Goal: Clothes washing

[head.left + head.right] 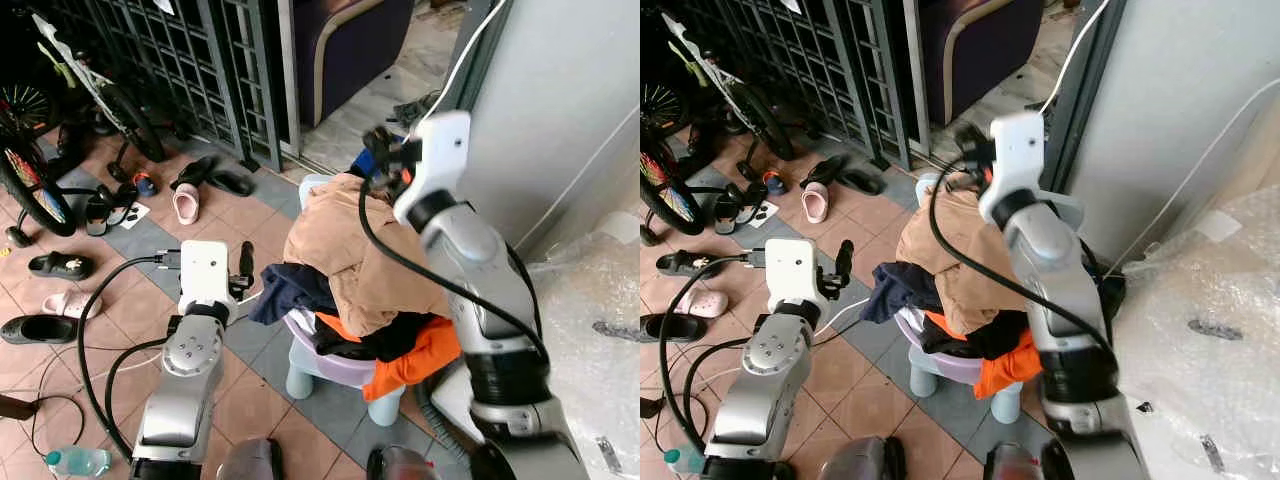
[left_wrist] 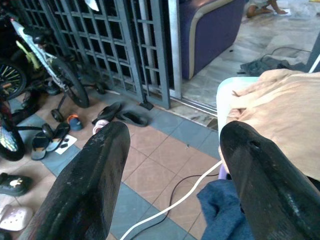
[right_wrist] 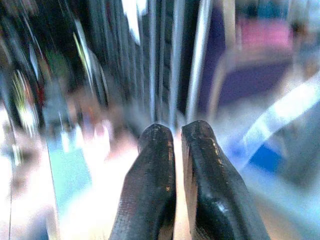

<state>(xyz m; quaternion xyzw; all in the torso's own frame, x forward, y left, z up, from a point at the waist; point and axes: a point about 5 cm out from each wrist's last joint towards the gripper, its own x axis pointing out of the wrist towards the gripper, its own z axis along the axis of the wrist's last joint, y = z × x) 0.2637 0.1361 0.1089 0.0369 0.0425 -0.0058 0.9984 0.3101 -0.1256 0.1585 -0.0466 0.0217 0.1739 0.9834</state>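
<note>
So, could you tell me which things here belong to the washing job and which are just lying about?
For the job: clothes pile, purple basket, left gripper open beside it, right gripper shut above it.

Lying about: shoes, bicycle, water bottle.

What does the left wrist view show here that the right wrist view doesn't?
Left wrist view: the left gripper open beside the tan garment, with the navy cloth, white cable, bicycle and shoes sharp. Right wrist view: the right gripper shut on nothing, everything beyond blurred. Both: the metal grille and purple sofa behind.
</note>
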